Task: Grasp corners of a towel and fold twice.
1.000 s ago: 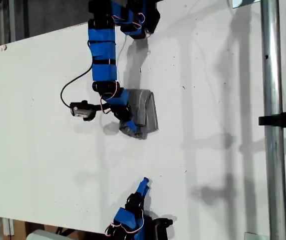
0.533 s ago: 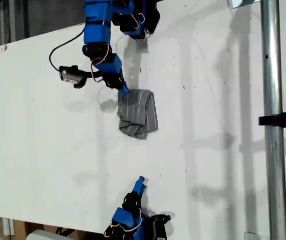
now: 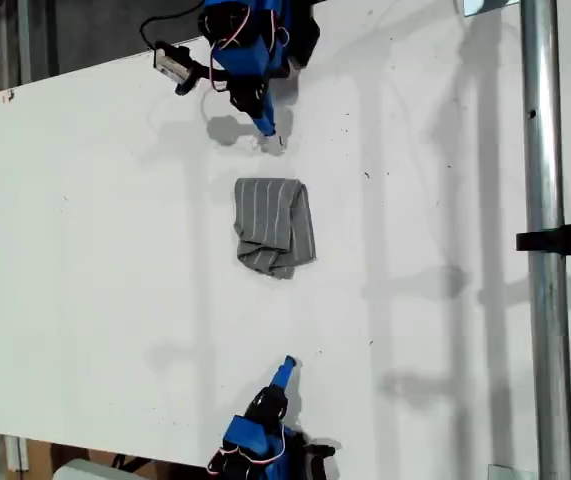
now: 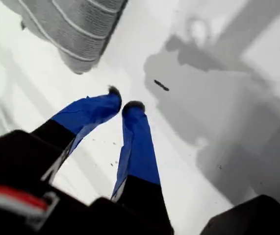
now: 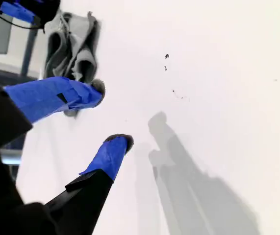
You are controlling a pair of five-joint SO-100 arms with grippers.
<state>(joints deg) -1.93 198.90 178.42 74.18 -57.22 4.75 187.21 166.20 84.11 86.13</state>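
My first gripper [image 4: 121,105] nearly closed, empty; my second gripper [image 5: 108,115] parted, empty; folded grey white-striped cloth towel [image 3: 274,226] mid flat white table [image 3: 95,250], between both arms; metal pole [image 3: 546,240] at exterior view's right.

A robotics lab or workshop: a bare white tabletop [image 3: 85,250] beside an upright grey metal pole [image 3: 545,250] with a black clamp [image 3: 565,240].
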